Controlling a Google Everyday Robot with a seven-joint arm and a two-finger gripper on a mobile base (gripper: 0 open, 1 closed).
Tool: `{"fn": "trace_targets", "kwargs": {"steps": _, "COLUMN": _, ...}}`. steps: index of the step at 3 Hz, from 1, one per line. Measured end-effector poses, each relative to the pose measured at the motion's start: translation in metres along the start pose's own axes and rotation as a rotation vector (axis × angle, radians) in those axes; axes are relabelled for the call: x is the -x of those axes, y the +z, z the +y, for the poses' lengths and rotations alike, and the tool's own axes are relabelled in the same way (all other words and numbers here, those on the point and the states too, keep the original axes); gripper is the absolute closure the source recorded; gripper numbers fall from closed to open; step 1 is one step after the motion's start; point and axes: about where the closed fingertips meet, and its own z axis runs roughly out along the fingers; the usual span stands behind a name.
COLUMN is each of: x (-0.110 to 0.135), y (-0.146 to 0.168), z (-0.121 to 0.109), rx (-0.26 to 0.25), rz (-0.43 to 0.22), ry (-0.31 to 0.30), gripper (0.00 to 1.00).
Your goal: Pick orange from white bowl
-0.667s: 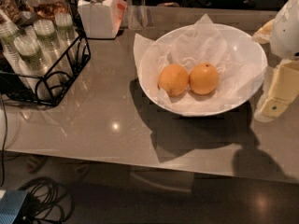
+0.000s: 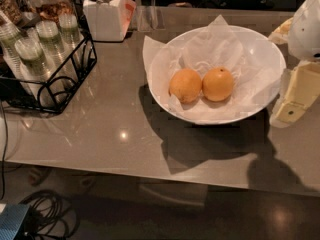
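Note:
The white bowl (image 2: 260,49) stands on the grey counter, lined with crinkled white paper. Two fruits lie side by side in it. The orange (image 2: 218,84) is the brighter one on the right, with a small dark dot on top. A duller, peach-toned orange (image 2: 185,85) touches it on the left. My gripper (image 2: 294,100) hangs at the right edge of the view, just outside the bowl's right rim and level with it, to the right of the orange. It holds nothing that I can see.
A black wire rack (image 2: 55,79) with stacked cups stands at the far left. A white lidded jar (image 2: 103,11) stands at the back, left of the bowl. The counter's front edge runs below the bowl, with cables (image 2: 45,214) on the floor.

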Motion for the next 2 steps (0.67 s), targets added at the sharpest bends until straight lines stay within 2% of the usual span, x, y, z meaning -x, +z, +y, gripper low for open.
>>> {"fn": "trace_targets", "kwargs": {"steps": 1, "x": 0.018, "y": 0.012, "z": -0.018, "rx": 0.024, "rz": -0.075, "ry": -0.009, "gripper": 0.0}}
{"fn": "trace_targets", "kwargs": {"steps": 2, "x": 0.045, "y": 0.037, "z": -0.04, "rx": 0.077, "rz": -0.168, "ry": -0.015, "gripper": 0.0}}
